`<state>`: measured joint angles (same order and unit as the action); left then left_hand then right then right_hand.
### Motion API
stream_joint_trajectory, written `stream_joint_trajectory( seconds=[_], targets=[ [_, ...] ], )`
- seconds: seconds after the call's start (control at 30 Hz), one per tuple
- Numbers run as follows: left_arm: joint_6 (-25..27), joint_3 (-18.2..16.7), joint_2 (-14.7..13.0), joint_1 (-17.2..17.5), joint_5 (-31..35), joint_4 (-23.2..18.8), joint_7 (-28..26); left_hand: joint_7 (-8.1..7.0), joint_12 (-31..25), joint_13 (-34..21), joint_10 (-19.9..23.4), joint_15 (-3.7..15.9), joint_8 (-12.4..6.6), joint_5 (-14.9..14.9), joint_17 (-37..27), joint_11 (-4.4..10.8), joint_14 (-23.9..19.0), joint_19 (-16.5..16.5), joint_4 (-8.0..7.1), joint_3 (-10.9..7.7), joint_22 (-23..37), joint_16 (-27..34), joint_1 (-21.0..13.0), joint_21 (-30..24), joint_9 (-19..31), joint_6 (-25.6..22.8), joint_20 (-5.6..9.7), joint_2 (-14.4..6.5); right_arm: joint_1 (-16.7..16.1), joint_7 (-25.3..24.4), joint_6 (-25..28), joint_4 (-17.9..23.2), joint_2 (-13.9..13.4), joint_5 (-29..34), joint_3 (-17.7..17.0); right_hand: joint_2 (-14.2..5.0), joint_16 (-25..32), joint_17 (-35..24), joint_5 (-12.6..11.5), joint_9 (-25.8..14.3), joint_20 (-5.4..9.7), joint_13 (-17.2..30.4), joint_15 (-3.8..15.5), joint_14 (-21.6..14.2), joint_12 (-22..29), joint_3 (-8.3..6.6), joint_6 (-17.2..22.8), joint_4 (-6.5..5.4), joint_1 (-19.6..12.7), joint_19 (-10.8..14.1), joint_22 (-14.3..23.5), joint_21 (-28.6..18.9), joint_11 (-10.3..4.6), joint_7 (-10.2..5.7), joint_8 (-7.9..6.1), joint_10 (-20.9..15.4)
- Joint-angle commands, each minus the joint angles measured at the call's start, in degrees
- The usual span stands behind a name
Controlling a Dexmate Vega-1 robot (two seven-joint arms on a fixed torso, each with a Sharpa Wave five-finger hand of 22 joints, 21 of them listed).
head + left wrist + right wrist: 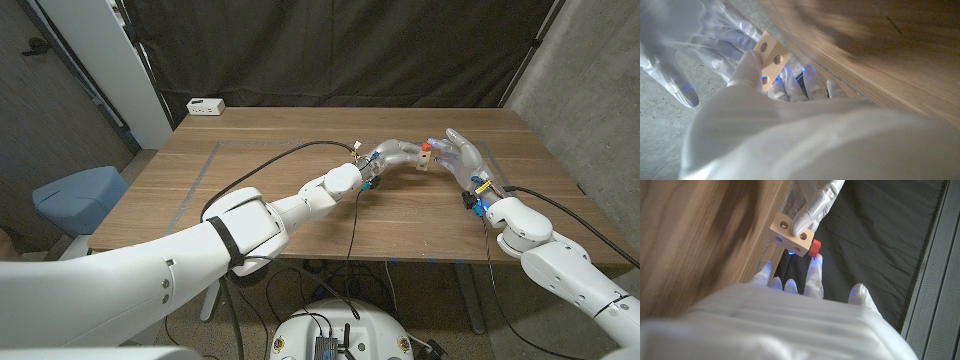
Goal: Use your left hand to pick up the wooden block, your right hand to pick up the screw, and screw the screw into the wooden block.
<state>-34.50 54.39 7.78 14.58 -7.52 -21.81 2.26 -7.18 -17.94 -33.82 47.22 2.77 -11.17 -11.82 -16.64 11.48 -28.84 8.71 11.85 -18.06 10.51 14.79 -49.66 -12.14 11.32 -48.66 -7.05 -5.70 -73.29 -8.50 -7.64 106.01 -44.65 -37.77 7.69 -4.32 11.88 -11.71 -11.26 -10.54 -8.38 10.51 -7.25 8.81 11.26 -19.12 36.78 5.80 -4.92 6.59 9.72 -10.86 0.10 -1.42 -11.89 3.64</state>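
**Block and screw meeting mid-air over the table**

Holding the wooden block (425,158) up off the wooden table (250,190) with the left hand (395,155), fingers wrapped round it. Pale little block with round holes drilled in its faces, easy to spot from the left wrist (771,60) and even clearer from the right wrist (792,236), where one left finger (807,215) lies across the top of it.

Right up against the block from the other side with the right hand (462,155). Red-headed screw (814,246) sitting at the block's side face, touching it or as good as, with a right fingertip (815,267) just under the red head. Looks like a pinch on the screw, other fingers fanned out loose. Can't make out how deep the shank sits in the hole, too small and half hidden. In the head view just a speck of red (427,147) at the block's edge between the two hands.

Both hands over the far right part of the table, well above the surface. Cables trailing off both wrists. White box (205,106) parked at the far left corner of the table, well away from everything. Black curtain (350,50) hanging behind.
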Motion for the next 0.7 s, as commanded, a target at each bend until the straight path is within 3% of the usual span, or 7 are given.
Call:
stream_joint_trajectory(
  seconds=[0.03,0.7],
  targets=[
    [-1.27,0.1,-0.13,0.42,0.43,-0.33,-0.42,-0.95,-0.69,-0.26,0.57,4.48,-0.92,-0.24,-0.06,0.02,-0.46,0.32,-3.01,-3.12,0.32,0.19,0.36,-0.28,0.21,-1.46,-0.04,-1.03,-1.55,-0.74,-0.63,0.98,-0.3,0.23,-0.9,0.04,0.31,-0.19,-0.38,-0.17,-0.18,0.09,0.04,-0.42,0.52,-0.4,1.04,0.19,-0.21,0.48,0.15,-0.48,0.18,-0.08,-0.39,-0.6],
    [-2.56,-0.14,-0.18,1.05,1.05,-0.82,-0.43,-0.83,-0.79,-0.27,0.51,4.39,-0.82,-0.2,-0.11,0.01,-0.57,0.42,-3.09,-3.03,0.32,0.2,0.38,-0.31,0.21,-1.4,-0.07,-1.09,-3.5,-0.14,-2.12,2.08,-0.05,0.18,-2.19,-0.04,0.72,-0.02,-0.29,-0.22,0.02,0.11,0.08,-2.1,1.28,-0.65,6.05,0.41,-0.45,1.39,0.15,-0.55,0.76,0.89,-1.42,-4.37]
  ],
)
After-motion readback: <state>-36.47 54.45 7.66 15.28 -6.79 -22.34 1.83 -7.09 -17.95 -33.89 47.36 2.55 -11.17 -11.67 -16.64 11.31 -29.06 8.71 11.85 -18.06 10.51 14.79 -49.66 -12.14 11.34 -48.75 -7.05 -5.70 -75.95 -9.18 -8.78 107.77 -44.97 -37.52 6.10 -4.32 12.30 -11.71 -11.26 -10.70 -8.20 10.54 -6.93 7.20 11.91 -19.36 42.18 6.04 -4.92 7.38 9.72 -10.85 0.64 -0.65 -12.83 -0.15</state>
